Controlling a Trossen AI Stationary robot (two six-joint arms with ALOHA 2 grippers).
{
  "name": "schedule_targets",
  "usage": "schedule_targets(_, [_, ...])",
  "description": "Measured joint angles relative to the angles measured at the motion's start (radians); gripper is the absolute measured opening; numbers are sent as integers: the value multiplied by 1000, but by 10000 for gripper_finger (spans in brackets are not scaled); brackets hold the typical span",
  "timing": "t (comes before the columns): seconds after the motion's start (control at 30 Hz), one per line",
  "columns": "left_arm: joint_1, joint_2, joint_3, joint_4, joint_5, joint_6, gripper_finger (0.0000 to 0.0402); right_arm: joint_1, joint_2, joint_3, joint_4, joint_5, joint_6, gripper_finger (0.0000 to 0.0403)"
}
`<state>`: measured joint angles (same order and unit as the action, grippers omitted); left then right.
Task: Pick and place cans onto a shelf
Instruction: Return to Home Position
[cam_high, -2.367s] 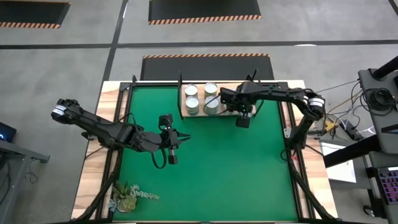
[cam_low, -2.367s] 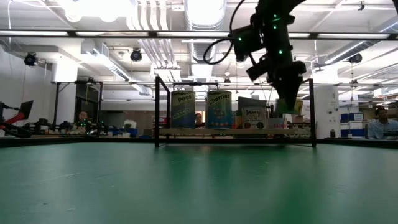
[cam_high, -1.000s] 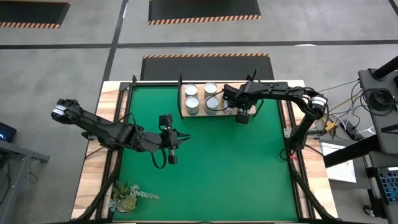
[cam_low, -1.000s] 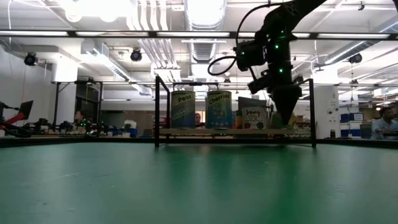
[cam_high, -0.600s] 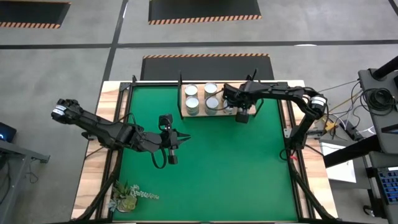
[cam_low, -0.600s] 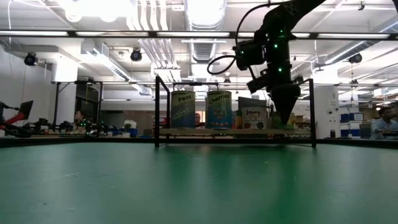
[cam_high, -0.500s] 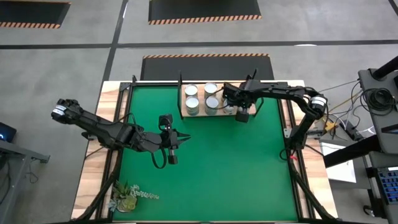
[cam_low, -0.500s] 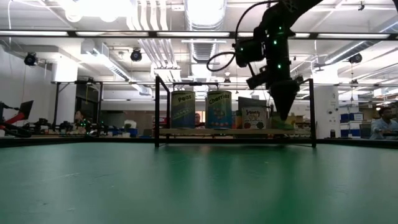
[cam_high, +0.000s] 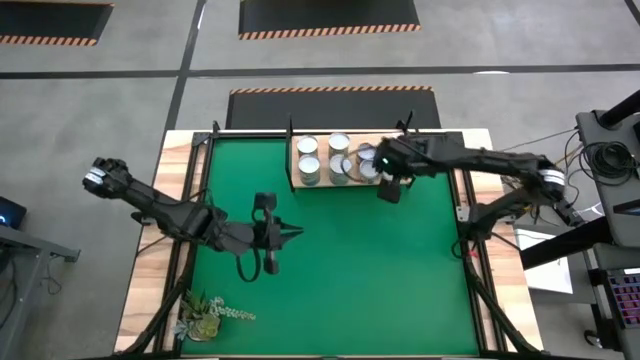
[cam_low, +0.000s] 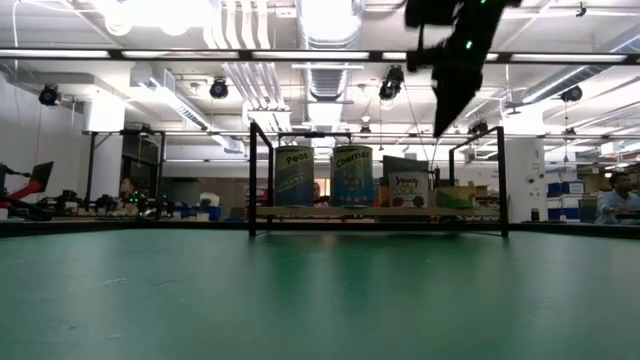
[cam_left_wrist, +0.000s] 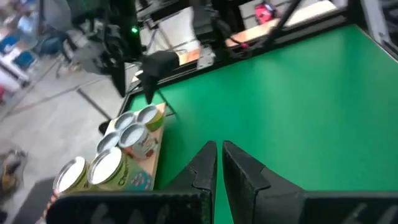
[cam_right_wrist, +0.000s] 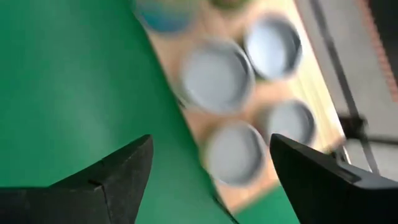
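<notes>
Cans (cam_high: 309, 171): at least five silver tops counted, all standing upright on the shelf (cam_low: 330, 212), upper middle of the high view; packed close, several apparently touching. None seen on the green mat (cam_high: 350, 290). Right gripper (cam_high: 389, 187) hangs just beside the shelf's right end, above can height in the low view; its fingers are spread wide with nothing between them. Left gripper (cam_high: 287, 235) sits left of centre over the mat, well apart from the shelf; its fingers are drawn nearly together and hold nothing. Judgement: placing looks done, only the retreat is left. Risk: right arm is close to the near black post (cam_low: 503, 180) and the end cans; a low or sideways swing could clip either, and with cans this tight one knock would likely carry along the row or push a tin off the board edge. Surface: flat green mat, wooden rim (cam_high: 150, 300), plant sprig (cam_high: 205, 315) at lower left. Room: grey floor, striped dark mats (cam_high: 330, 15) at top; ceiling ducts (cam_low: 240, 70), benches, a person (cam_low: 611, 195) at far right.
</notes>
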<state>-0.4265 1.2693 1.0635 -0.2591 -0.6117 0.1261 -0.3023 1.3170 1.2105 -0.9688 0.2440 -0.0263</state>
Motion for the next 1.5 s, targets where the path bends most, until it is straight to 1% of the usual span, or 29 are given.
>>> schedule_targets(0.13, [-58,-7,-22,0,0,71,8,124,-129,-109,240,0,27,287])
schedule_targets(0.23, [-82,-33,-60,1,4,95,8,230,-218,-207,458,0,-9,270])
schedule_targets(0.33, [-84,-85,-108,21,3,92,8,324,-298,-317,666,11,-43,256])
schedule_targets(0.4, [-85,-135,-156,60,21,91,8,368,-349,-393,788,17,-72,250])
schedule_targets(0.53, [-86,-256,-282,211,122,126,8,425,-436,-541,1003,17,-134,242])
schedule_targets(0.6, [-85,-321,-349,291,130,149,8,432,-472,-603,1077,12,-163,242])
schedule_targets(0.77, [-79,-499,-505,399,126,172,8,431,-548,-712,1151,10,-176,240])
schedule_targets(0.93, [-74,-677,-634,455,125,159,8,431,-610,-774,1206,-42,-198,233])
schedule_targets(1.1, [-74,-826,-723,462,125,145,8,431,-665,-824,1210,-44,-194,231])
schedule_targets(1.23, [-74,-933,-789,461,124,145,8,431,-701,-894,1247,-45,-218,227])
schedule_targets(1.5, [-74,-1114,-888,461,123,146,8,429,-767,-1060,1394,-43,-235,194])
